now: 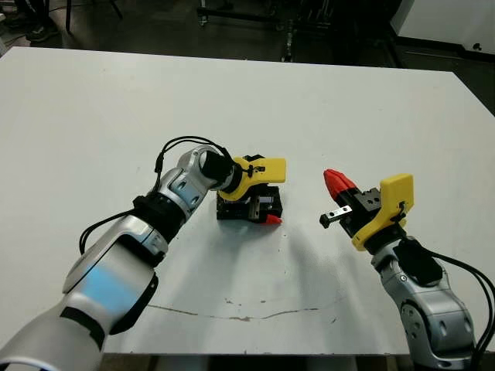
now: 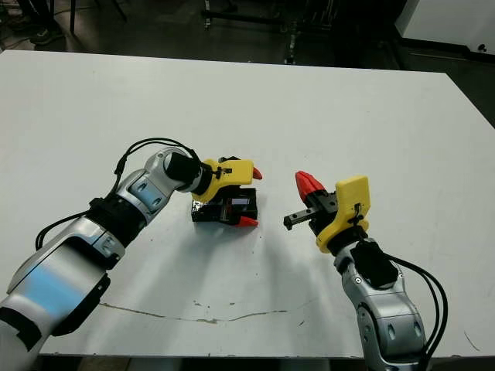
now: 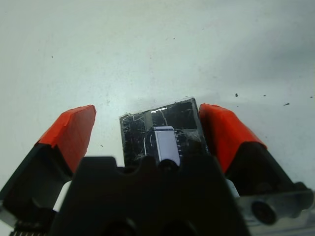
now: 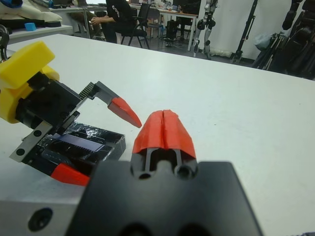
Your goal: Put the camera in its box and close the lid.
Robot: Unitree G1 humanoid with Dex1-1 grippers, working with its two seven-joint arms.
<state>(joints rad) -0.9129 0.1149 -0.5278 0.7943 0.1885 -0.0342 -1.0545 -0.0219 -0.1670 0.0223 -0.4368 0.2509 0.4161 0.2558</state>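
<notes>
Head views: the box (image 2: pixel 224 209) sits on the white desk (image 2: pixel 348 108) near its middle, directly under the left hand (image 2: pixel 249 197), whose two red fingertips stand spread, one past the box's far edge and one at its near right corner. The right hand (image 2: pixel 309 184) hovers just beside the box on the robot's right, apart from it, fingers pressed together and empty. The left arm is plainly the nearer. Left wrist view: the box (image 3: pixel 161 133) lies between the spread fingers (image 3: pixel 74 129), close to the right-hand finger and with a clear gap to the other; whether either finger touches it cannot be told. Its top is glossy black and reflective with a pale oblong patch (image 3: pixel 166 143) at centre; whether this is the lid seated on the tray or the camera in an open tray cannot be told. Right wrist view: the right hand's fingers (image 4: pixel 163 129) are shut tip to tip, holding nothing, aimed past the box (image 4: pixel 81 145), which lies flat beneath the left hand (image 4: pixel 96 142). Judgement: the coming move turns on the left hand straddling the box from above.
</notes>
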